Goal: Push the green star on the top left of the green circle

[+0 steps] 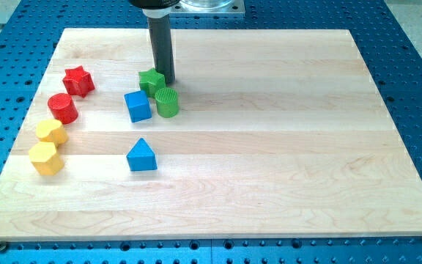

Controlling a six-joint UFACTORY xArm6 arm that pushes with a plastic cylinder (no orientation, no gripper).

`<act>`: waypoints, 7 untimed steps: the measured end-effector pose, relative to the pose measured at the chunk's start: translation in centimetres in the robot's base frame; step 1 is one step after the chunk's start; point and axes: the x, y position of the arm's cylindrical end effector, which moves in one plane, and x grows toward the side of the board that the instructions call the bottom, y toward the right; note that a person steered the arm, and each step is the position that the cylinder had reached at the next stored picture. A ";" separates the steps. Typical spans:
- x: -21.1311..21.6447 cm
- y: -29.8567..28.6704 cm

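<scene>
In the upper left of the frame the tip [166,78] touches the right side of the green star [151,80]; it is a plain rod and grips nothing. The star sits just up-left of the green circle [167,102], with the blue cube [138,105] beside

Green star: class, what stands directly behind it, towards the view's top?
My tip stands right behind the green star, at its upper right edge. The rod hides the board there. The green circle sits in front.
</scene>
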 end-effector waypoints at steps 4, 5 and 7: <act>-1.8 -1.7; -1.4 -1.0; -0.2 -1.4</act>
